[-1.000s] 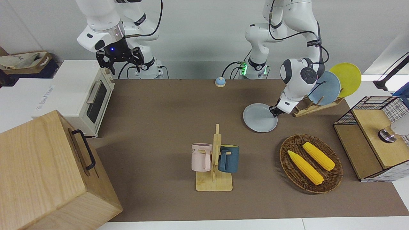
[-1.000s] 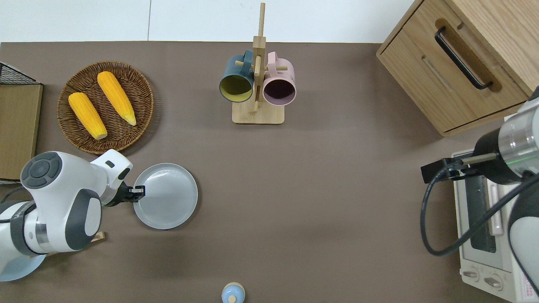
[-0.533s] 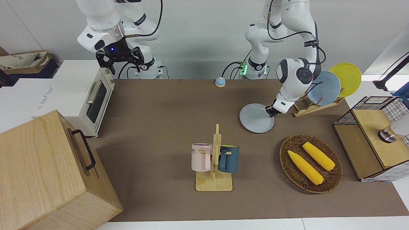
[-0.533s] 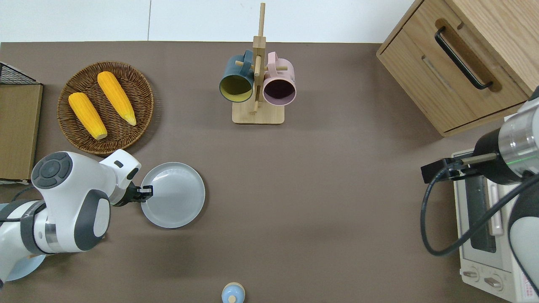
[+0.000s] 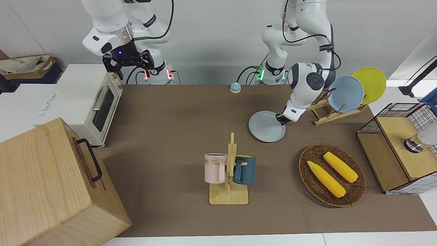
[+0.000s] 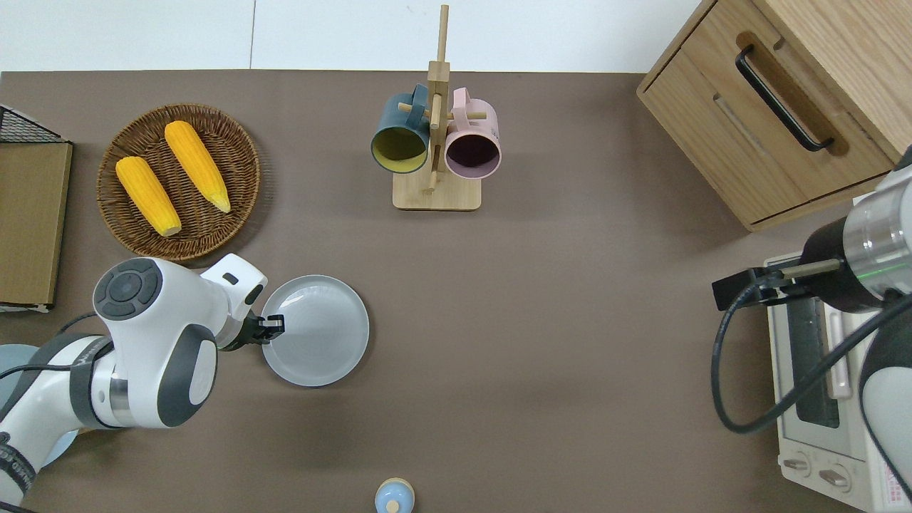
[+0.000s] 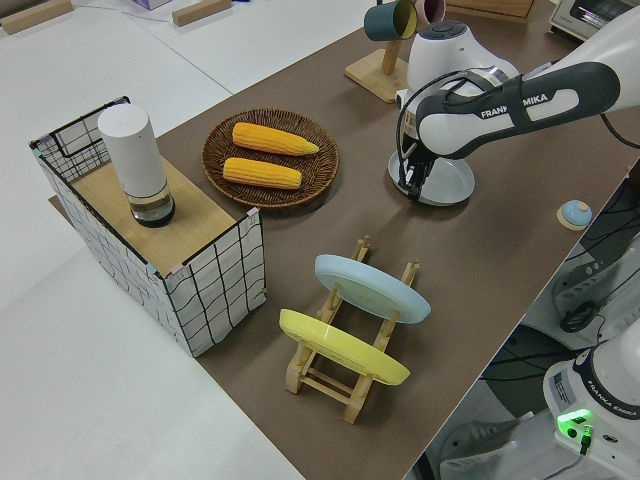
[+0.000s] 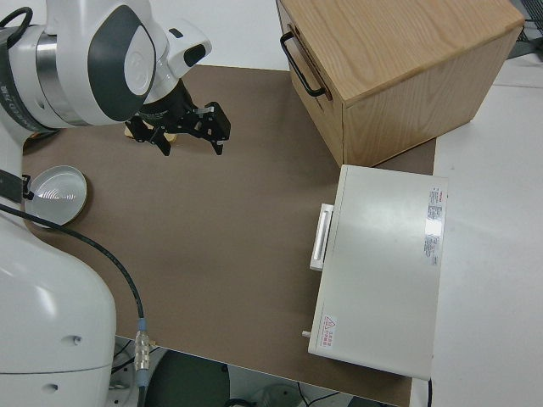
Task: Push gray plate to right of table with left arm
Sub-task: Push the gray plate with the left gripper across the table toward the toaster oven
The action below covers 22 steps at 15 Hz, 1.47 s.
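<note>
Where the left arm's jaws sit: low at the desk (image 6: 534, 320), tip against the rim of the gray plate (image 6: 320, 335) on the side toward the left arm's (image 6: 157, 342) own end; they are closed, and they hold nothing that shows.
Gray plate: flat on the desk, just ahead of the jaws toward the right arm's end, well within the left arm's half. By my reckoning most of the slide is yet to do.
Doing the push well: I would stay low on the rim and press through the plate's middle, so it slides straight and does not spin off the tip. Steady pace, lest the rim ride up over the jaws.
Lane ahead: bare desk between the mug stand (image 6: 436, 192) and the small blue bell (image 6: 394, 495). It ends at the toaster oven (image 5: 88, 99) and wooden cabinet (image 6: 776, 107), so stop short of them.
Wicker basket (image 6: 214, 235): near the jaws, farther from the robots, holding two corn cobs (image 6: 147, 196) side by side.
Mug stand's load: a teal mug (image 6: 397, 142) and a pink mug (image 6: 472, 146) hung on its pegs.
Plate rack (image 7: 340, 375): away from the push, holding a sky-blue plate (image 7: 370, 288) and a yellow plate (image 7: 340, 345) on edge.
Wire crate (image 7: 210, 290): at the desk's end, a white cylinder (image 7: 135, 160) standing on it.
Right arm's jaws: parked, parted, empty.
</note>
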Motion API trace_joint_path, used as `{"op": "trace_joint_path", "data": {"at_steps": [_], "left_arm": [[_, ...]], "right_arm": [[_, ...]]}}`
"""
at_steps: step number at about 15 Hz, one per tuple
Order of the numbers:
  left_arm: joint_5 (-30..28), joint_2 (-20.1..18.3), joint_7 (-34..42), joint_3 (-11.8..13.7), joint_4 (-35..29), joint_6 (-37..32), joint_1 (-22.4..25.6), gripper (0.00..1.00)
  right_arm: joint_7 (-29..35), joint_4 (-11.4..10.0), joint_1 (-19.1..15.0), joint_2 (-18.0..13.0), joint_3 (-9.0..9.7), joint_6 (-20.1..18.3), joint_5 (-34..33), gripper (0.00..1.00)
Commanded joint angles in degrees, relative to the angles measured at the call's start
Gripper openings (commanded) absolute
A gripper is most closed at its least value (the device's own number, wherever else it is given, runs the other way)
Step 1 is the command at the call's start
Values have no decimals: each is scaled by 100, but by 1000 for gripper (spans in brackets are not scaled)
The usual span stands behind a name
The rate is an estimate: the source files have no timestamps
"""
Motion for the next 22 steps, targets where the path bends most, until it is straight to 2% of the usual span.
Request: {"op": "trace_joint_path", "data": {"at_steps": [1,6,12,15,22], "left_arm": [[-60,122,-364,-117,51,87,-128,0],[-60,342,-1445,-846,359,87,-155,0],[-51,553,-2332,-1444,692,69,-155,0],[-16,641,-2624,-1603,807,60,-224,0],[28,1124,-3502,-1604,1282,87,-901,0]], "right_arm": [[13,45,-111,-17,69,-92,23,983],[13,45,-111,-17,78,-83,23,983],[13,45,-111,-17,78,-83,23,983],[13,45,-111,-17,69,-83,23,983],[13,45,-111,-17,78,-92,15,983]]}}
